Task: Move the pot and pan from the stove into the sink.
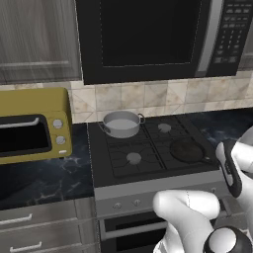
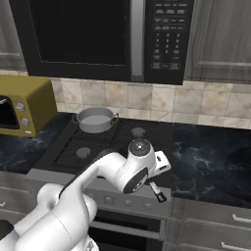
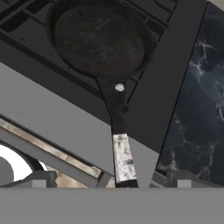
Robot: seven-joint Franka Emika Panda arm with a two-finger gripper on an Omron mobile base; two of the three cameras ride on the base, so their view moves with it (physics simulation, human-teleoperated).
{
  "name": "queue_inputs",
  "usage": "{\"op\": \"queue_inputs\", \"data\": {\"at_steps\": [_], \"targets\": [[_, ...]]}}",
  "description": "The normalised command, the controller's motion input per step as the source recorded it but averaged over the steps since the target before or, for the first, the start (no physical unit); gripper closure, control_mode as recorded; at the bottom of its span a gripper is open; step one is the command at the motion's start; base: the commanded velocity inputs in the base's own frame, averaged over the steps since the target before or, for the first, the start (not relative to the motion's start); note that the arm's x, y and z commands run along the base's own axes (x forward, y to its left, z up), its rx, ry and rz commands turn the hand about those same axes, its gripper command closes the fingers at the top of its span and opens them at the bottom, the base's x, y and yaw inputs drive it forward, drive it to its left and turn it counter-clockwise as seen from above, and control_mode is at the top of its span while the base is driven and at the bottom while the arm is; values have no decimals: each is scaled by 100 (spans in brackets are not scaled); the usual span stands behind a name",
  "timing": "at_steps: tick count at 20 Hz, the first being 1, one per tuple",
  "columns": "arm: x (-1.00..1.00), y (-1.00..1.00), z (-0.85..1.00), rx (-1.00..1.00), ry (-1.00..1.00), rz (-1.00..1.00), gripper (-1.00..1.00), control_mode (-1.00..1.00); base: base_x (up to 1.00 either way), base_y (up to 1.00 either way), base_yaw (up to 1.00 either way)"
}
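Note:
The black pan (image 3: 99,40) rests on the front right burner of the stove (image 1: 133,157), its long handle (image 3: 119,131) reaching out over the steel front panel. My gripper (image 3: 111,183) hovers above the handle's tip, open, its fingertips (image 3: 39,180) set wide on either side and nothing held. From the right base view, the gripper (image 2: 157,189) hangs over the stove's front right edge, with the arm covering the pan. The grey pot (image 1: 121,123) sits upright on the back left burner, also seen as the pot (image 2: 95,119). The sink is out of view.
A yellow toaster oven (image 1: 32,126) stands on the counter left of the stove. A black microwave (image 1: 148,37) hangs low above the burners. Dark marble counter (image 2: 211,157) stretches to the stove's right. Drawers (image 1: 34,227) line the cabinet front below.

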Motion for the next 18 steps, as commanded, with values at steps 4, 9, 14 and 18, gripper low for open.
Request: {"op": "queue_inputs", "data": {"at_steps": [4,9,14,18], "targets": [[0,0,-27,-3,0,0,-100,-100,0,0,0],[0,0,-41,-6,0,0,-100,-100,0,0,0],[2,0,-50,-8,0,0,-100,-100,0,0,0],[10,-5,-54,-3,0,0,-100,-100,0,0,0]]}}
